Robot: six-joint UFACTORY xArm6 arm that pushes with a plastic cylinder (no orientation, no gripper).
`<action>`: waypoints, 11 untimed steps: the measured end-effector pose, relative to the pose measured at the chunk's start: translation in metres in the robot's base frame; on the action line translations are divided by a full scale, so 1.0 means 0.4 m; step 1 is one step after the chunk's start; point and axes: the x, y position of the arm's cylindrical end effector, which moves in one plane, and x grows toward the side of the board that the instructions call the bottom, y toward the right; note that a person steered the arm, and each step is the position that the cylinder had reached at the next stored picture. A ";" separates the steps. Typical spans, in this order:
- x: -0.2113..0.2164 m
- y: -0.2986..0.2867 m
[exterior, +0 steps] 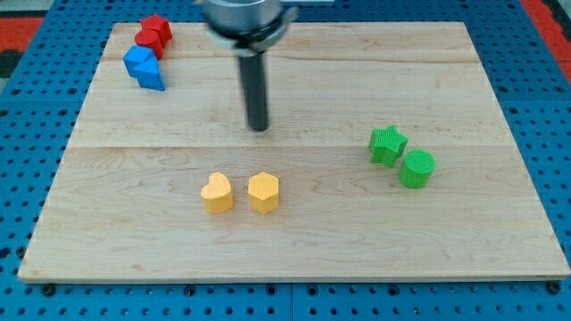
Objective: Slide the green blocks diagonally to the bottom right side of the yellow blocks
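A green star block [388, 145] and a green cylinder [416, 168] sit touching at the view's right, the cylinder lower and to the right. A yellow heart block [217, 193] and a yellow hexagon block [264, 192] stand side by side at the lower middle, a small gap between them. My tip [259, 127] is moving low over the board above the yellow hexagon, well left of the green blocks and touching no block.
Two red blocks [153, 33] and two blue blocks [144, 67] cluster at the view's top left corner. The wooden board [500, 232] lies on a blue pegboard surface [553, 134].
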 end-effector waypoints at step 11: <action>0.215 0.826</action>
